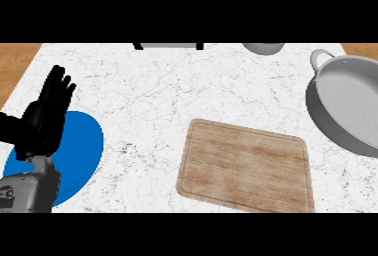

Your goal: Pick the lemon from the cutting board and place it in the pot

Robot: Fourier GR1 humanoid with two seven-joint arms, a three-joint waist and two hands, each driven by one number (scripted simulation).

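Wooden floor or surface (pixel 15 65): a brown strip shows beyond the counter's left edge, and another at the upper right corner
Left hand (pixel 46 112): black, at the view's left edge, fingers straight and pointing up the view, holding nothing; it rests over the blue plate's upper left part
Left forearm (pixel 26 190): grey, coming in from the lower left corner
Blue plate (pixel 81 150): round, lying on the counter at the left, partly hidden by the left hand and forearm
Counter (pixel 162 95): white marble with grey veins, filling most of the view
Dark object (pixel 168 45): at the counter's far edge, cut off by the view's top; I cannot tell what it is
Cutting board (pixel 247 167): wooden, with rounded corners, lying flat right of centre, slightly turned; its top is bare
Lemon: not to be seen on the board, in the pot or anywhere else
Grey bowl-like object (pixel 263 48): at the far edge, only its lower part in view
Pot (pixel 347 102): grey metal, with a loop handle at its upper left, at the right edge, partly cut off; the visible inside is bare
Right hand: out of view
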